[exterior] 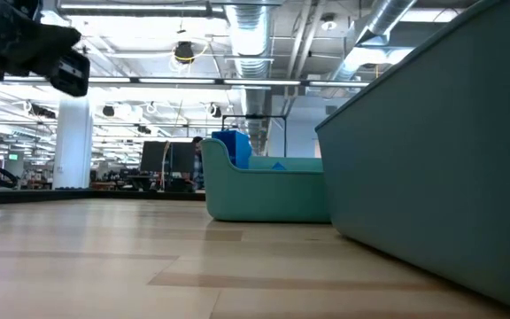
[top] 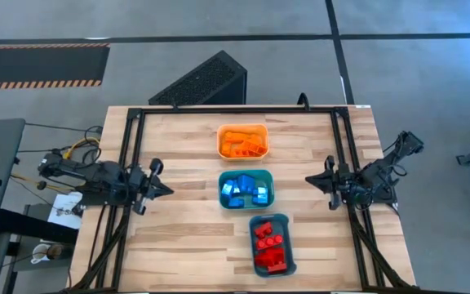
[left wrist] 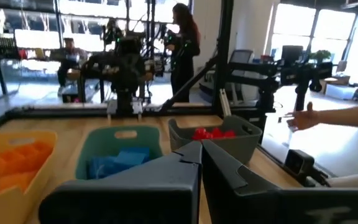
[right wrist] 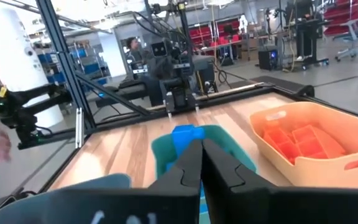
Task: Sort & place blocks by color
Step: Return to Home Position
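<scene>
Three trays stand in a row down the table's middle. The orange tray at the far end holds orange blocks. The teal tray in the middle holds blue blocks. The darker teal tray at the near end holds red blocks. My left gripper hovers over the table's left side, shut and empty, pointing at the trays. My right gripper hovers over the right side, shut and empty, pointing at the trays as well.
Bare wood lies on both sides of the tray row. A black frame runs around the table's edges. A person's hand shows beyond the table's near edge in the left wrist view, and other people stand in the room behind.
</scene>
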Motion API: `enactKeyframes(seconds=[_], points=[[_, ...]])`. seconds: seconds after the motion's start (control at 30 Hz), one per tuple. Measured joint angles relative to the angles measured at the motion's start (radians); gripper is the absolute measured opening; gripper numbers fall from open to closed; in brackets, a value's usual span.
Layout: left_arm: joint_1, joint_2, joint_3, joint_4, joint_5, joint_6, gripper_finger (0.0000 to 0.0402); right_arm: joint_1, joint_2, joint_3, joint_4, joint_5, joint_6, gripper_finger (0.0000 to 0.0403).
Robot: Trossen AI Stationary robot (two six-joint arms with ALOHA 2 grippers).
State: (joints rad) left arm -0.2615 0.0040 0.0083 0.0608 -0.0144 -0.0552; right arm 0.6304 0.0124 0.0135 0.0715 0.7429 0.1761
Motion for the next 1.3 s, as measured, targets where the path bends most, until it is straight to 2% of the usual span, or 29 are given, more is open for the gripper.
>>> enactKeyframes(seconds=[0.23, 1.3], points=[[0.0, 0.002, -0.001, -0.025, -0.02, -0.019, 0.0, 0.0, 0.0, 0.0, -0.003, -0.004, 0.0, 0.0037], [0.0, 0.002, -0.002, -0.025, -0.023, -0.017, 0.0, 0.0, 0.0, -0.002, -0.006, -0.005, 0.0, 0.0038]])
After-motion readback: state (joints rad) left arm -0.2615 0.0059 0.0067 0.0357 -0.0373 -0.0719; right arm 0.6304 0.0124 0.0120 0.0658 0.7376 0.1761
